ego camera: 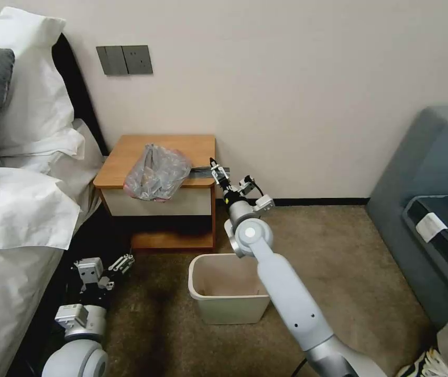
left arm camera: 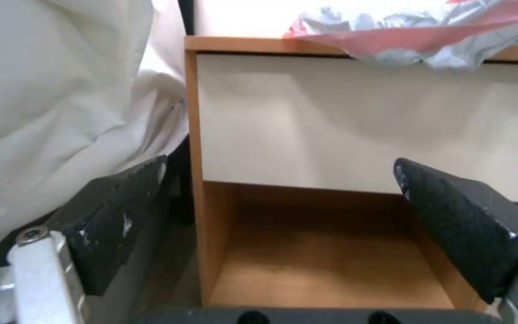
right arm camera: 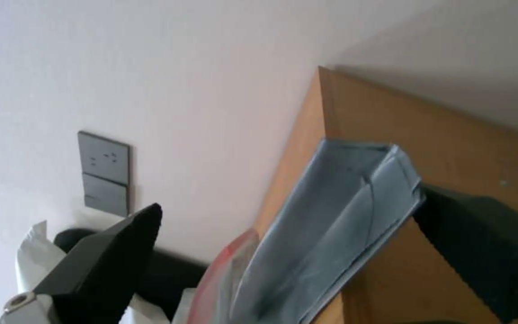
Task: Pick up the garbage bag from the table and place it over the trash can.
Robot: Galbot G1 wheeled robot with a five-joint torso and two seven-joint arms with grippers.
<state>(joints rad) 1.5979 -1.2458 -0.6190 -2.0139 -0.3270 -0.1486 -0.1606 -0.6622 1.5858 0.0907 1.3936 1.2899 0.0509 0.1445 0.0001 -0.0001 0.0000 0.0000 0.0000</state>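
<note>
Bedside table (ego camera: 129, 157): one garbage bag (ego camera: 156, 173), one spread right claw (ego camera: 217, 172) beside it.

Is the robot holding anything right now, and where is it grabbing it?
Nothing yet. The right end effector is open around the flat grey end of the garbage bag on the table. The left end effector hangs open, low by the bed.

garbage bag (left arm camera: 427, 33) cut off at frame edge, trash can (ego camera: 229, 290) partly behind right arm

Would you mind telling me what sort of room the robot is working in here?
Most likely a bedroom, perhaps a hotel room: a bed with white pillows stands beside the table, a small nightstand holding the garbage bag, with wall switches above and a grey sofa nearby.
</note>
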